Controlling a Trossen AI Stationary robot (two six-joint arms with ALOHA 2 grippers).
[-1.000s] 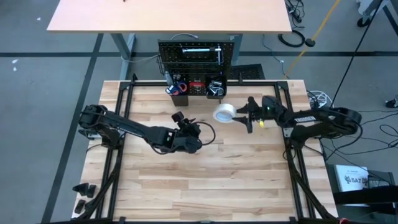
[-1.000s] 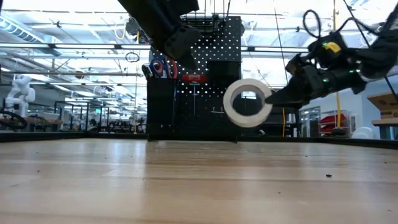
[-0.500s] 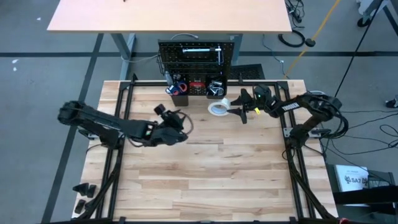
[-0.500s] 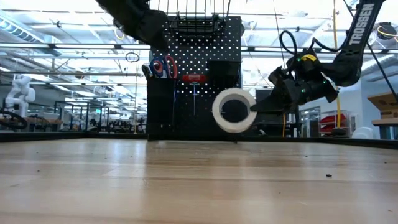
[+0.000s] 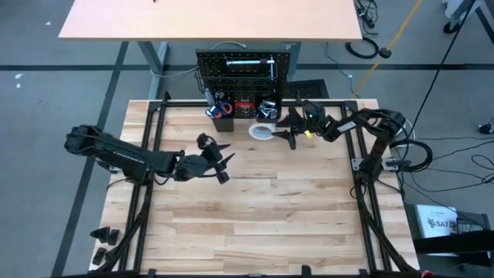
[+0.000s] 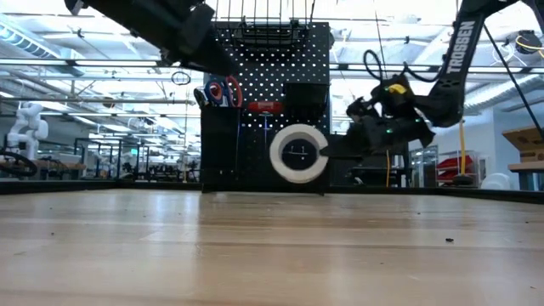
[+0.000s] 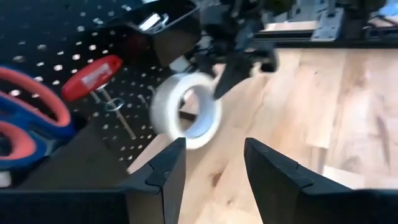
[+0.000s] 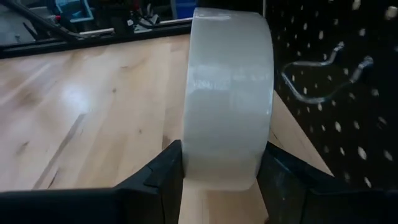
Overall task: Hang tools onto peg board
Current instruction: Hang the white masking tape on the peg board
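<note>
The right gripper held the white tape roll clamped across its width, fingers pressed against both flat sides, the roll lifted off the desk just in front of the peg board. The board stood upright at the desk's far edge, with orange-handled scissors and a red screwdriver already on it. A bare wire hook jutted from the board near the roll. The left gripper hung over mid-desk, fingers apart and empty — waiting. The hanging step seemed under way; next, the roll's hole would likely need lining up with a hook, then sliding on.
</note>
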